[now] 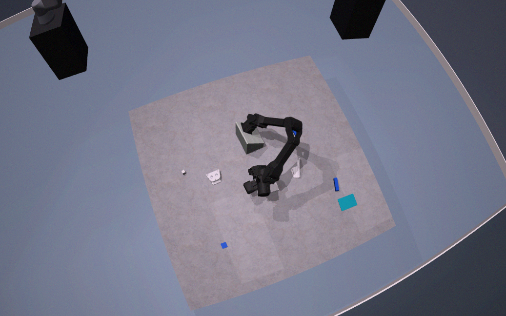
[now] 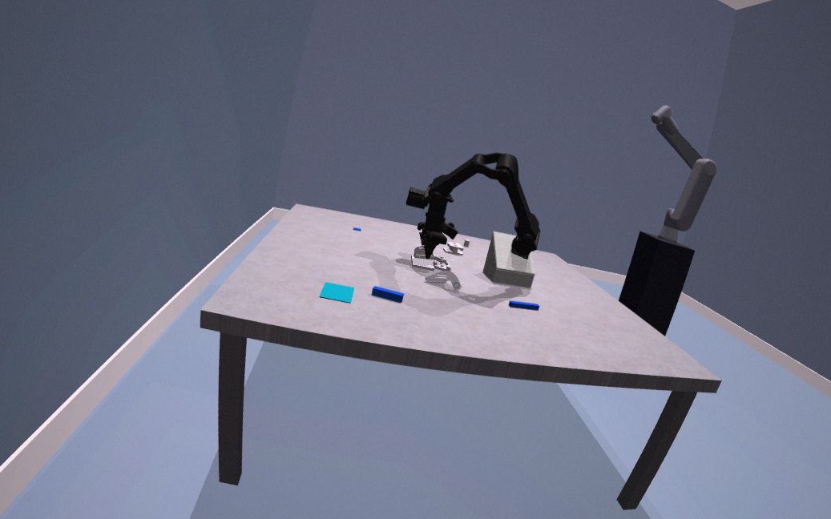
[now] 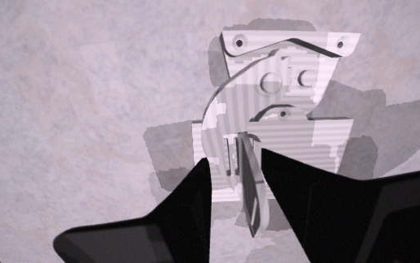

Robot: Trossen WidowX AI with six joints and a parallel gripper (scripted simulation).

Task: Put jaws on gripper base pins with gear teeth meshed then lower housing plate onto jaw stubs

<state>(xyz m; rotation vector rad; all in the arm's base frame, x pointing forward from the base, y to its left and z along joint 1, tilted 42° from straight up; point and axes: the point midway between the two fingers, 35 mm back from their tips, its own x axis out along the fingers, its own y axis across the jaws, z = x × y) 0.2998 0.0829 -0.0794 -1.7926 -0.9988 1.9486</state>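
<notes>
The white gripper base (image 1: 273, 188) (image 2: 419, 263) (image 3: 293, 134) lies on the table under my hand. My gripper (image 2: 429, 255) (image 3: 233, 158) is shut on a white curved jaw (image 3: 236, 97). In the wrist view the jaw's round hub lies over the left side of the base, beside the exposed right pin (image 3: 307, 78). I cannot tell whether the hub is seated on its pin. In the top view the arm hides the fingertips. The other jaw (image 1: 296, 172) (image 2: 442, 280) lies apart on the table. The housing plate (image 1: 213, 179) (image 2: 454, 248) lies on the base's other side.
A grey block (image 1: 255, 146) (image 2: 510, 261) stands under the arm's mount. A teal pad (image 1: 347, 202) (image 2: 336, 292), a blue bar (image 1: 336, 184) (image 2: 387, 294), another blue bar (image 2: 523, 305), a blue square (image 1: 224, 245) (image 2: 357, 229) and a small white cube (image 1: 183, 172) (image 2: 466, 243) lie around.
</notes>
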